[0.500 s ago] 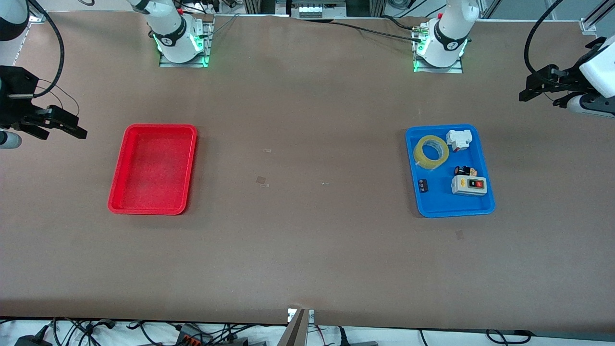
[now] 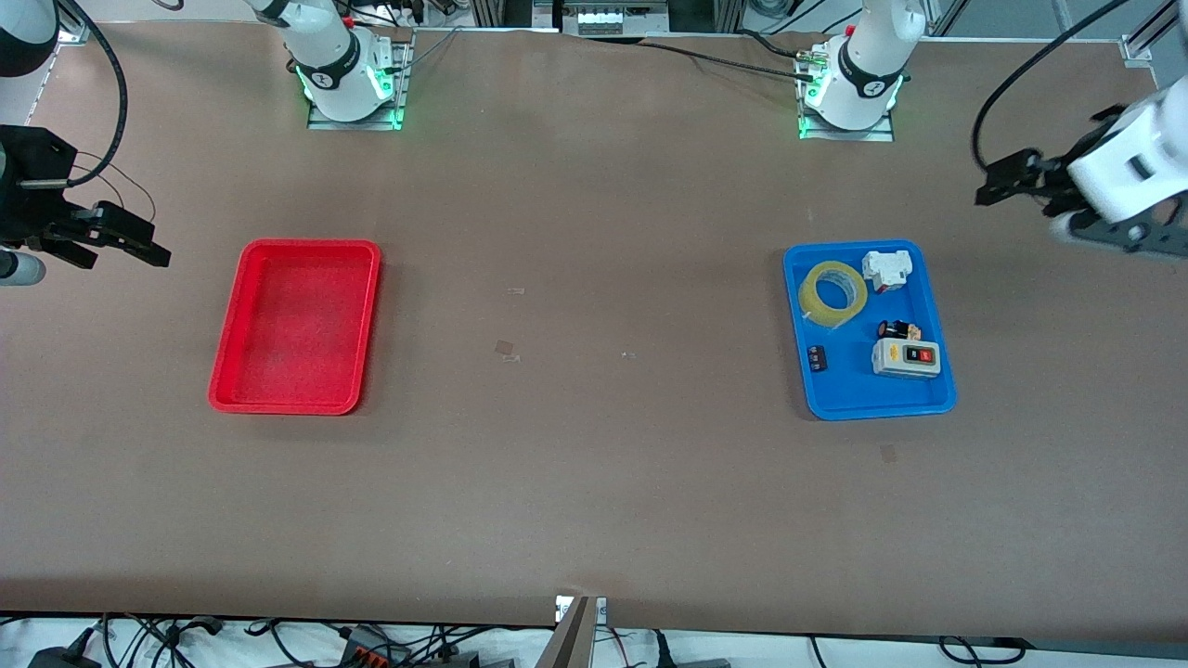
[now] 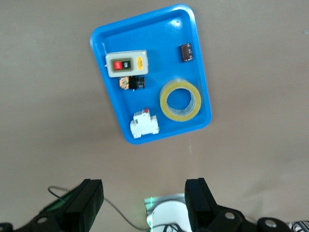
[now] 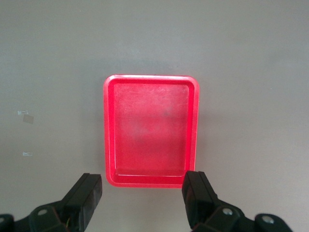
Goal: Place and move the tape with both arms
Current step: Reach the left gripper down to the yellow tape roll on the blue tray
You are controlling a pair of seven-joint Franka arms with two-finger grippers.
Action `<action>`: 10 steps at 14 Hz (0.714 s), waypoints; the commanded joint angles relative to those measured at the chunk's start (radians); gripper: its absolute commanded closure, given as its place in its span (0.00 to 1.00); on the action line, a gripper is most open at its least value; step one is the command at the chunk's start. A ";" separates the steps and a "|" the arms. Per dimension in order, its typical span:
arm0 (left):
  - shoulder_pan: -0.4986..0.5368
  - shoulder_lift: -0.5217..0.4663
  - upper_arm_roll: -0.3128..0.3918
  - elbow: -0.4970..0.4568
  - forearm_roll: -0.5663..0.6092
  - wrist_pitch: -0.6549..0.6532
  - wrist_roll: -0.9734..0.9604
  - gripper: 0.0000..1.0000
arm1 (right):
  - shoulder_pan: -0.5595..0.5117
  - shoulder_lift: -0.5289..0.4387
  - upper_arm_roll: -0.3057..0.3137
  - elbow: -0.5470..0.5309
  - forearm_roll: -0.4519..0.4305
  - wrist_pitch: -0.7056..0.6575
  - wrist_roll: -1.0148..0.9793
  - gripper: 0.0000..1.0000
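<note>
Front view: brown table bears tape in blue tray; left hand, right hand gape, empty.

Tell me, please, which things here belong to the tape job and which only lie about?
Job: the tape, left gripper, right gripper, both open, over bare table.
Lying about: blue tray, white switch block, grey button box, red tray.

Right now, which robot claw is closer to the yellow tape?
The left claw. It hangs open over bare table just off the blue tray holding the tape. The right claw waits open at the right arm's end, past the red tray.
</note>
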 commanded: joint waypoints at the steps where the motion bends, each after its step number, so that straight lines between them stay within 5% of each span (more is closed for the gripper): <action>1: 0.000 0.044 -0.034 -0.145 -0.008 0.154 0.011 0.00 | -0.004 -0.023 0.007 -0.013 -0.007 -0.007 -0.002 0.00; 4: 0.000 0.096 -0.048 -0.258 -0.009 0.316 0.010 0.00 | -0.001 -0.021 0.008 -0.008 -0.009 -0.007 -0.002 0.00; 10: 0.003 0.271 -0.048 -0.272 -0.009 0.387 0.004 0.00 | -0.006 -0.009 0.007 -0.010 -0.017 -0.007 -0.005 0.00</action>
